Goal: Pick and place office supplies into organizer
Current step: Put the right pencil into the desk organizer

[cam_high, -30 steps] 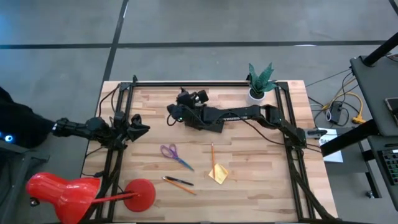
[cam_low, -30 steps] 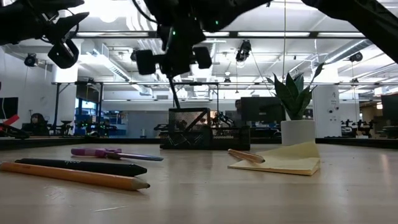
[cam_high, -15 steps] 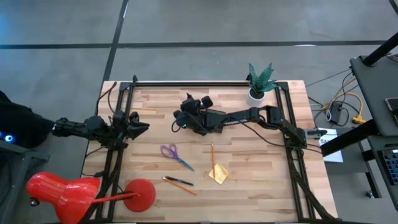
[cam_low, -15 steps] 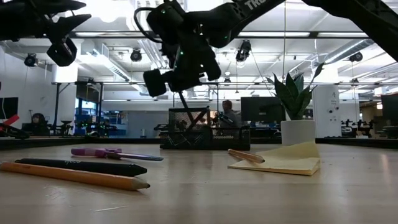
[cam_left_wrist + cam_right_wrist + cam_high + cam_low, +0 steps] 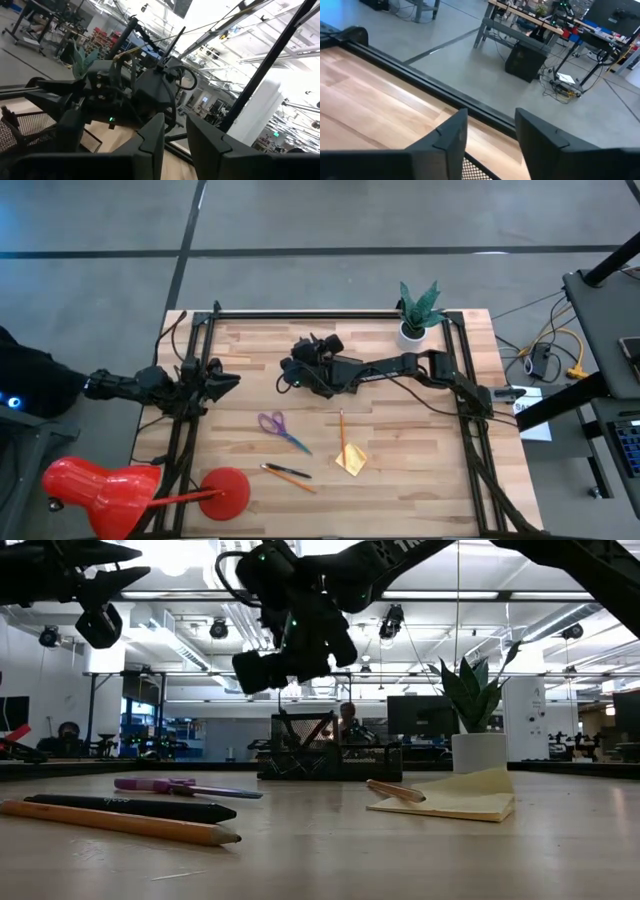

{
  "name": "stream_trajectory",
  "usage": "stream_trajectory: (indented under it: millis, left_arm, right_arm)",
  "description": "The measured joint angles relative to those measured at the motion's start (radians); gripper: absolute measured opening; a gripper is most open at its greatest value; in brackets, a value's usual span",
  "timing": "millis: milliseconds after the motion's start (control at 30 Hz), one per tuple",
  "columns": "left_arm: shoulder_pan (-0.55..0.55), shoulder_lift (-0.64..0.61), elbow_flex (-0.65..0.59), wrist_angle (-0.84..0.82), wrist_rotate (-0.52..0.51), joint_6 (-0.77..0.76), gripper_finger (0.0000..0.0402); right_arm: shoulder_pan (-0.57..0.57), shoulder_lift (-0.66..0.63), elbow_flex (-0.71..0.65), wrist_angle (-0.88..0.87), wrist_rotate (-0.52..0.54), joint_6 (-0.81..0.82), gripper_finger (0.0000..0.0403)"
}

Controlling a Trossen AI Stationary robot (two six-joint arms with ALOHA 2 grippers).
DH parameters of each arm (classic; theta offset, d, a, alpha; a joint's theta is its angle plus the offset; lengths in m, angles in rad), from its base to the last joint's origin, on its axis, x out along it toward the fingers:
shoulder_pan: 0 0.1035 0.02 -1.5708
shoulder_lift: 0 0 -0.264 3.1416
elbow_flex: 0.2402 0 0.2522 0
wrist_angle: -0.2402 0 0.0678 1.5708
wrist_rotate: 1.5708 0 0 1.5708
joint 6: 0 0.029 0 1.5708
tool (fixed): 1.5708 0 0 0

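Note:
The black mesh organizer (image 5: 320, 750) stands at the table's far middle; in the high view my right arm covers it. My right gripper (image 5: 490, 135) is open and empty just above it (image 5: 287, 665), with mesh (image 5: 482, 167) below its fingers. My left gripper (image 5: 225, 378) is open and empty at the table's left edge. On the table lie the purple scissors (image 5: 281, 429), a dark pen and an orange pencil side by side (image 5: 288, 474), and the yellow sticky pad (image 5: 351, 459). Another pencil (image 5: 342, 434) has one end resting on the pad.
A white pot with a green plant (image 5: 414, 316) stands at the far right, close to my right arm. A red lamp (image 5: 110, 488) has its round base (image 5: 226, 492) on the near left corner. Black rails run along the table's left, right and far edges.
My right gripper has moved a little toward the table's near right and down over the organizer, and is still moving. The thin dark stick that hung below it into the organizer now leans there, under the gripper.

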Motion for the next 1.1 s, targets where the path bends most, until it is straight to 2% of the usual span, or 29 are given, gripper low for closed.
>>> stream_trajectory:
  millis: [167, 267, 367, 467, 533, 600, 667, 767, 867, 1100]
  left_arm:
    - [0.0, 0.0, 0.003, 0.001, 0.0, 0.0, 0.0066]
    - [0.0, -0.003, 0.003, 0.001, 0.0, 0.0, 0.0066]
    - [0.0, -0.004, 0.003, 0.001, 0.001, 0.0, 0.0066]
    - [0.0, -0.004, 0.003, 0.0, 0.008, -0.001, 0.0066]
    - [0.0, -0.004, 0.002, 0.0, 0.013, -0.002, 0.0066]
    - [0.0, -0.003, 0.0, 0.0, 0.014, -0.002, 0.0066]
    - [0.0, -0.002, -0.002, -0.001, 0.014, -0.002, 0.0066]
    - [0.0, -0.002, -0.002, -0.001, 0.015, -0.002, 0.0066]
    - [0.0, -0.002, -0.002, -0.001, 0.015, -0.002, 0.0066]
    - [0.0, -0.001, -0.002, -0.003, 0.028, -0.001, 0.0066]
  right_arm:
    - [0.035, -0.018, 0.045, -0.005, -0.025, -0.103, 0.0183]
    - [0.06, -0.05, 0.086, -0.119, -0.167, -0.091, 0.0188]
    - [0.06, -0.079, 0.151, -0.425, -0.409, 0.212, 0.0183]
    - [0.041, -0.079, 0.22, -0.864, -0.655, 0.613, 0.0174]
    - [0.041, -0.074, 0.229, -1.083, -0.769, 0.756, 0.0169]
    - [0.062, -0.073, 0.22, -1.228, -0.854, 0.831, 0.0167]
    - [0.084, -0.074, 0.19, -1.256, -0.967, 0.848, 0.0166]
    - [0.11, -0.071, 0.131, -1.167, -1.111, 0.867, 0.0166]
    - [0.137, -0.072, 0.068, -1.05, -1.168, 0.948, 0.0166]
    - [0.21, -0.071, 0.013, -1.019, -1.232, 1.062, 0.0166]
